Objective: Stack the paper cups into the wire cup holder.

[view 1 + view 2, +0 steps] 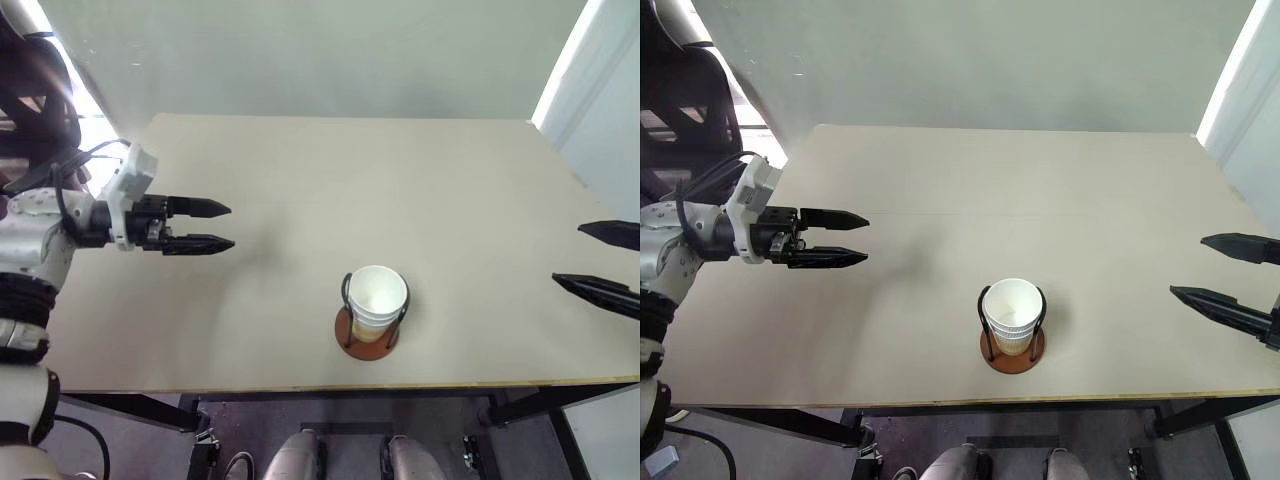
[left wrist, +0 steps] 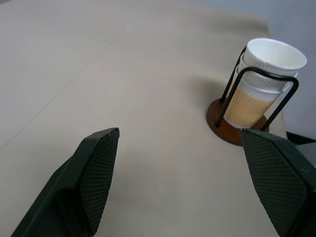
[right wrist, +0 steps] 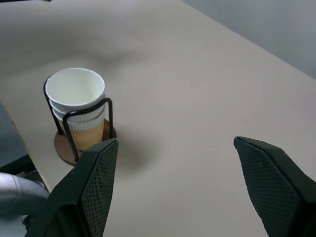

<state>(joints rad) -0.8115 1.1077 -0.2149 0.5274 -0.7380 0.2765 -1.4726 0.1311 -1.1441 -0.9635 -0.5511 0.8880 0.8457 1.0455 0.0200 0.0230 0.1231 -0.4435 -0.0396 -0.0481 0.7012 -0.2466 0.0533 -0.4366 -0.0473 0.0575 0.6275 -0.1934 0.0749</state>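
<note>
Cups, the paper cups (image 1: pixel 377 300), sat nested in the wire cup holder (image 1: pixel 367 338) at lower centre of the table (image 1: pixel 330 180). Left gripper (image 1: pixel 200 226) at mid-left and right gripper (image 1: pixel 603 260) at the right edge both stood open and empty, well apart from it. Stacking looked finished; the next move probably called only for keeping clear.

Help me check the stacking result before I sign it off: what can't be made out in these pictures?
- Paper cups: nested, so inner ones show only their upper parts; the exact count is unsure in every view.
- Wire cup holder: the stack covers most of its base.
- Right gripper: cut off by the head views' right edge.
- Left gripper: jaws open, empty.
</note>
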